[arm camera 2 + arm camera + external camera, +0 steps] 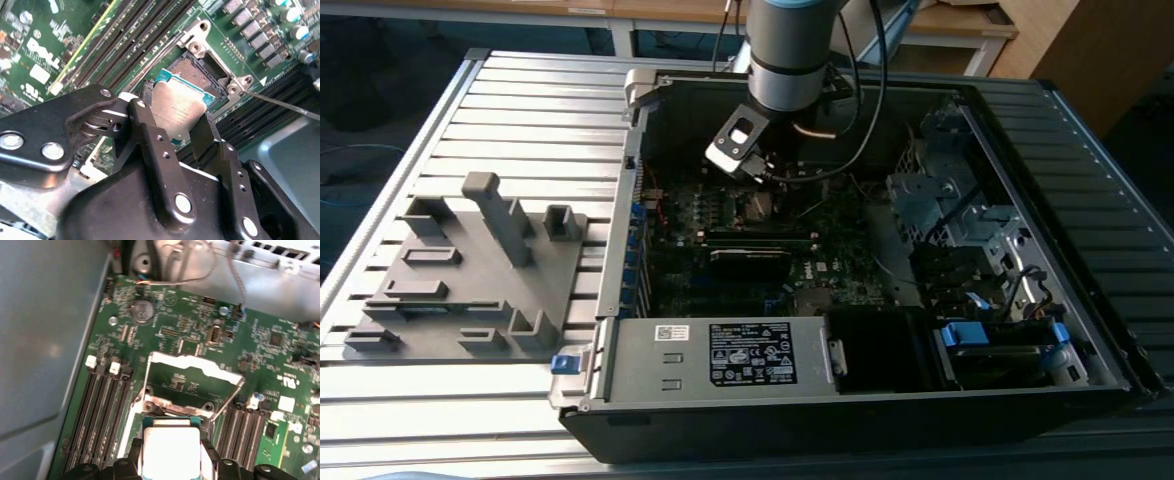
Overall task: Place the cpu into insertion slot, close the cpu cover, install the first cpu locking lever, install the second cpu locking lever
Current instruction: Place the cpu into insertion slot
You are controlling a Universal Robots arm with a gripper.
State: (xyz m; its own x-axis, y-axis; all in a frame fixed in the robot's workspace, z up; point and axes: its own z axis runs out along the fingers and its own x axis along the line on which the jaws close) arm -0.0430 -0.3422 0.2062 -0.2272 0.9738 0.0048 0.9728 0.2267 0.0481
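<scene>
The gripper (177, 120) has its 2 black fingers (150, 140) closed narrowly on opposite edges of the cpu (180, 105), whose dull silver top faces up between them in both wrist views. The chip hangs over the near part of the insertion slot (202, 72). The far part of the slot's dark square well is uncovered, and whether the chip touches the slot cannot be told.

A thin wire lever (280, 104) runs out from the slot's corner bracket. Just beyond the slot, the cpu cover (195, 364) is swung open on its hinge, with green board showing through its cut-out centre. Long black memory slots (102, 410) lie on either side of the slot on the green motherboard (165, 315).

In the exterior view, the arm (790, 60) reaches down into the open computer case (854, 420). The case lies on a slatted table (534, 100), and a grey fixture (467, 270) sits beside it on the exterior view's left.
</scene>
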